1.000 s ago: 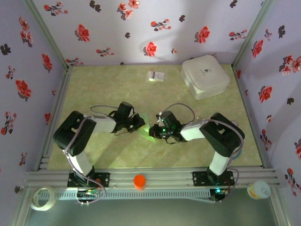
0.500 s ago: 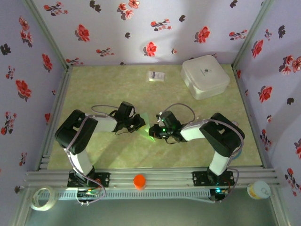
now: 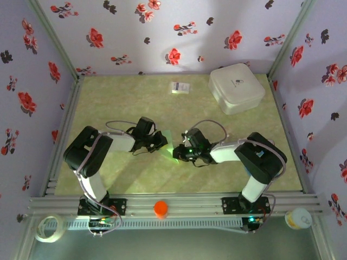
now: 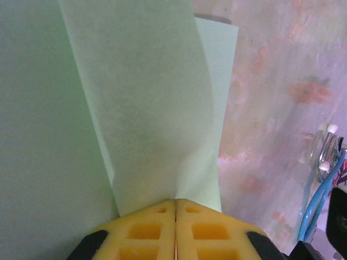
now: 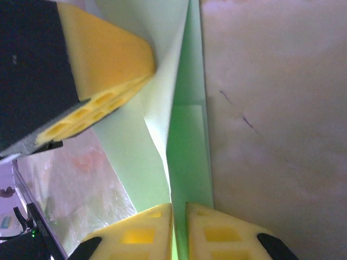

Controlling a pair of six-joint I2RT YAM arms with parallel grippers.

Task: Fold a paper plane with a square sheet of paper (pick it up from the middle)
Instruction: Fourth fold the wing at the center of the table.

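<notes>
Left pincer (image 4: 175,205) clamped on the paper sheet (image 4: 146,108). Right pincer (image 5: 179,211) sits a slit apart around its fold, grip unclear. Risk: sheet slips out on the right and the crease skews.

- White rounded box (image 3: 237,88): a small dark mark on its lid, too small to read.
- Small white card (image 3: 180,87), left of the box: printed, but the print is too fine to read.

paper (image 3: 169,147) in front; box (image 3: 237,88) behind right, card (image 3: 180,87) left of it.
</notes>
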